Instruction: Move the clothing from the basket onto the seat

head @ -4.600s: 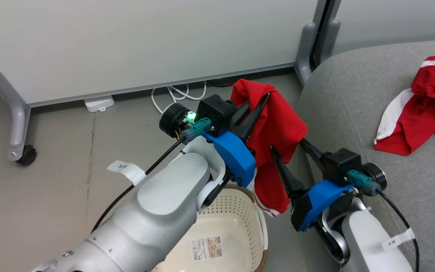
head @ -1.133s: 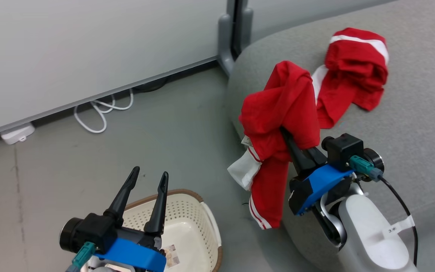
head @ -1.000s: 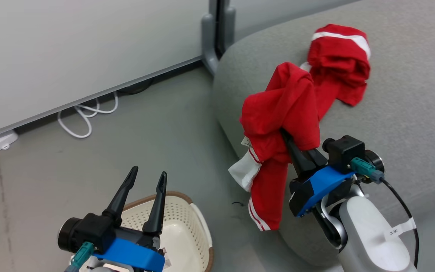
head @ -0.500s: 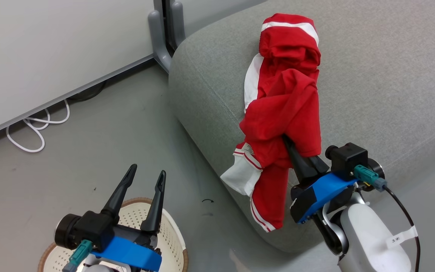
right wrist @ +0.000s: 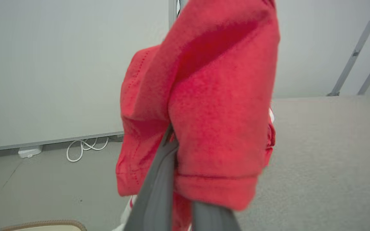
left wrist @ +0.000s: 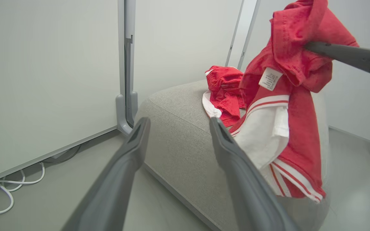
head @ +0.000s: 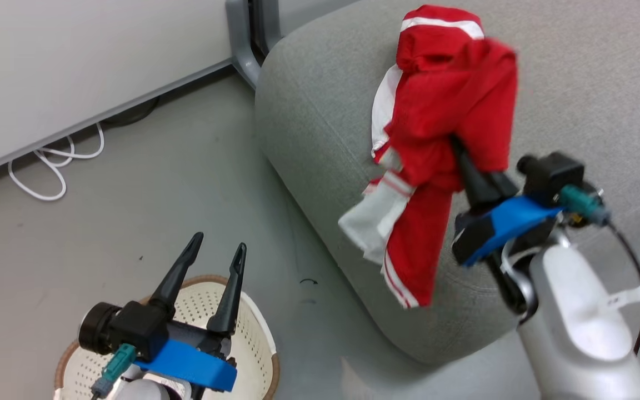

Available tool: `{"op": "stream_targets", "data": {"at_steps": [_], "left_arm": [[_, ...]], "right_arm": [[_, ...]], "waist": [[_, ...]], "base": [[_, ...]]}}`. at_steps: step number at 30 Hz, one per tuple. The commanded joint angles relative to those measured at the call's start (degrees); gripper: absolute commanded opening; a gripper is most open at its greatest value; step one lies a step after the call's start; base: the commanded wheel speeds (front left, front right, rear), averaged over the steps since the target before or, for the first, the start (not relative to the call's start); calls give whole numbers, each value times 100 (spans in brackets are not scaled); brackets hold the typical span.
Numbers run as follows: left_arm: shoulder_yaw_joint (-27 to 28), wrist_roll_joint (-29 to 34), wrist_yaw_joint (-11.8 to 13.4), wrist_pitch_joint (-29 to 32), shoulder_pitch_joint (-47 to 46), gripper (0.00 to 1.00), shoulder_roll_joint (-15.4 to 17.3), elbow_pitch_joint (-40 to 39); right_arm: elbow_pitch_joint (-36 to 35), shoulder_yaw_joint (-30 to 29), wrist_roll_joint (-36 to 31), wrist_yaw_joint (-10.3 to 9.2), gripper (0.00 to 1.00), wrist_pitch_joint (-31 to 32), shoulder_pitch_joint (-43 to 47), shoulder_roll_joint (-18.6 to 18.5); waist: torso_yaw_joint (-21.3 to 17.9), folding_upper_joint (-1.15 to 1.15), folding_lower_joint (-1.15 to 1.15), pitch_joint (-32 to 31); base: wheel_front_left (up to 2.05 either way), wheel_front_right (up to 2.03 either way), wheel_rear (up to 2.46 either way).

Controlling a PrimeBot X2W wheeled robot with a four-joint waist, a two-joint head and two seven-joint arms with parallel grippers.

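Pinching the red striped garment in the closed right gripper over the edge of the grey sofa, left gripper spread above the basket, reach further inward before letting go so all of it lands there.

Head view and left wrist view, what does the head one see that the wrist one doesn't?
The head view brings in the basket, below the open left gripper. The left wrist view brings in a slanted pale post behind the sofa. Both share the sofa, one red garment lying on it, the white cable, and the right gripper shut on the other garment.
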Motion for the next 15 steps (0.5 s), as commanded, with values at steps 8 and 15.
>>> {"op": "stream_targets", "data": {"at_steps": [8, 15], "left_arm": [[-35, 78, -6, -28, -326, 100, 168, -140], [-134, 155, -6, -28, -605, 100, 344, -380]], "right_arm": [[-142, -625, -369, 2, 0, 302, -1334, -287], [-192, -1436, -141, 2, 0, 677, -2567, -744]], "waist": [[228, 0, 0, 494], [402, 0, 0, 1079]], "base": [[0, 0, 0], [0, 0, 0]]}}
